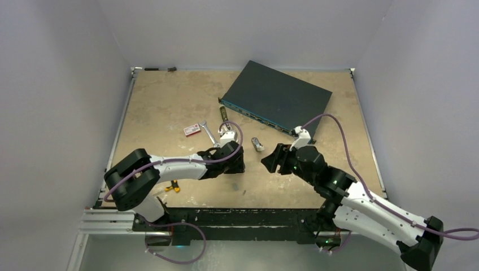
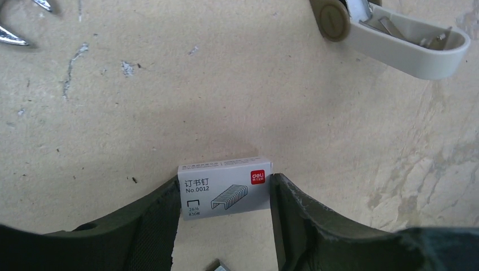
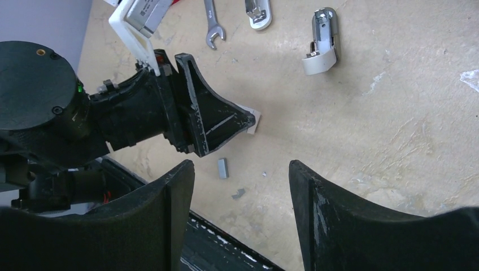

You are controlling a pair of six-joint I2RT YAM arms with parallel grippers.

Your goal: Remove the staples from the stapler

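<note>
The stapler lies slim near the dark device; its pale end with a metal channel shows at the top of the right wrist view. Tiny grey staples lie loose on the table near the front edge, and one piece shows in the left wrist view. My left gripper is opening around a small white staple box that rests on the table, one finger against each end. My right gripper is open and empty, a little above the loose staples and right of the left gripper.
A stubby grey piece lies between the grippers toward the back, also in the left wrist view. A wrench and a red-and-white box lie left. A dark flat device fills the back right. An orange-handled tool lies front left.
</note>
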